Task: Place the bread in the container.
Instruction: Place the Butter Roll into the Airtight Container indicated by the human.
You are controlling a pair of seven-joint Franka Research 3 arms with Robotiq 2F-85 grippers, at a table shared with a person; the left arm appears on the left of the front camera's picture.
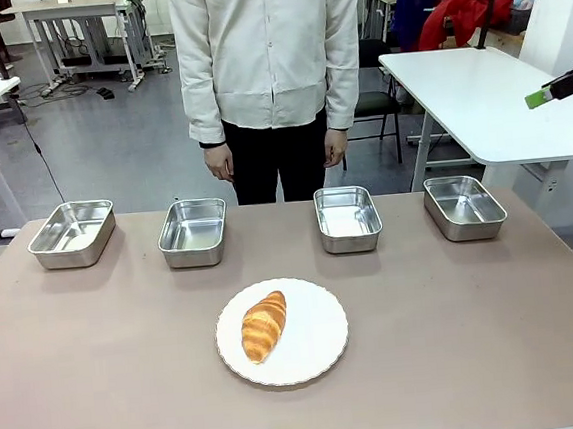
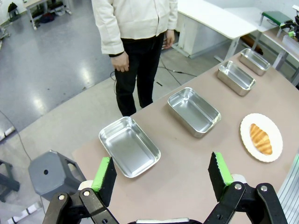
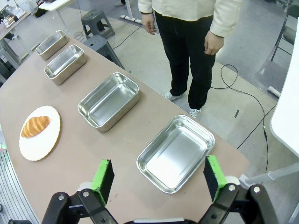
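Nearest me: round white plate (image 1: 325, 367), with the golden-brown crescent croissant (image 1: 264, 326) lying on it diagonally, left of plate centre. Beyond it is a row of four shiny rectangular stainless-steel pans (image 1: 193, 235), all empty and well apart from the plate.

Left gripper (image 2: 161, 172) is spread wide and holds nothing; it hangs high up, closest to the leftmost pan (image 2: 130, 147). Right gripper (image 3: 158, 176) is likewise wide and empty, above the rightmost pan (image 3: 175, 154). The green tip at the front view's top right is probably its finger; too little shows to be sure.

Risks as I judge them:
- The four pans look identical and nothing marks the target, so a wrong-pan drop is the main one.
- Flaky pastry crushes or sheds if pinched hard, and gripping along the curve instead of across could let it roll out.
- The plate may skid if a fingertip clips its rim.
- A person (image 1: 270, 65) stands at the far edge behind the middle pans with hands down, so a reach there passes close.
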